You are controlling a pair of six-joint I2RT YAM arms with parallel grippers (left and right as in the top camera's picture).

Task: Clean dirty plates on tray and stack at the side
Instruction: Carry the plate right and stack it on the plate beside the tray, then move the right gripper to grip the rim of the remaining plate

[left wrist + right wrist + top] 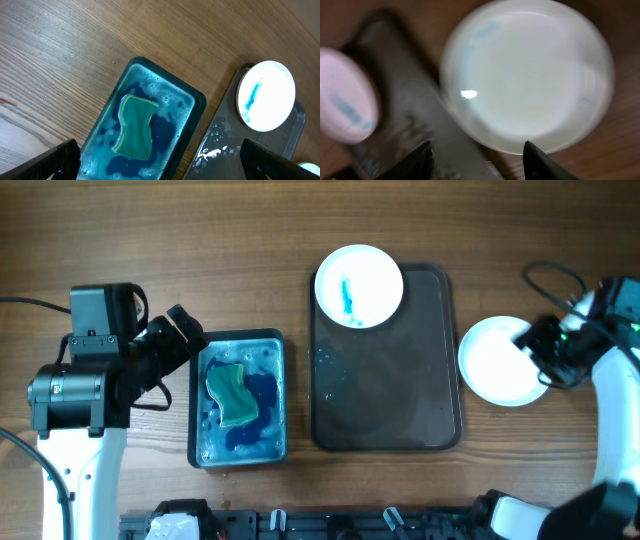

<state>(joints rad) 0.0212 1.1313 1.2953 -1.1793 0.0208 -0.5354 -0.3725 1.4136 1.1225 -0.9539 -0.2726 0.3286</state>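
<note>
I count two plates in view. One smeared plate (359, 285) lies on the tray (385, 400), well apart from both grippers. One white plate (497, 362) lies on the table just ahead of the right gripper (476, 145), whose fingers are spread and hold nothing. The left gripper (160, 142) (also spread and empty) hangs above one blue tub (236, 334) with one green sponge (232, 395).
</note>
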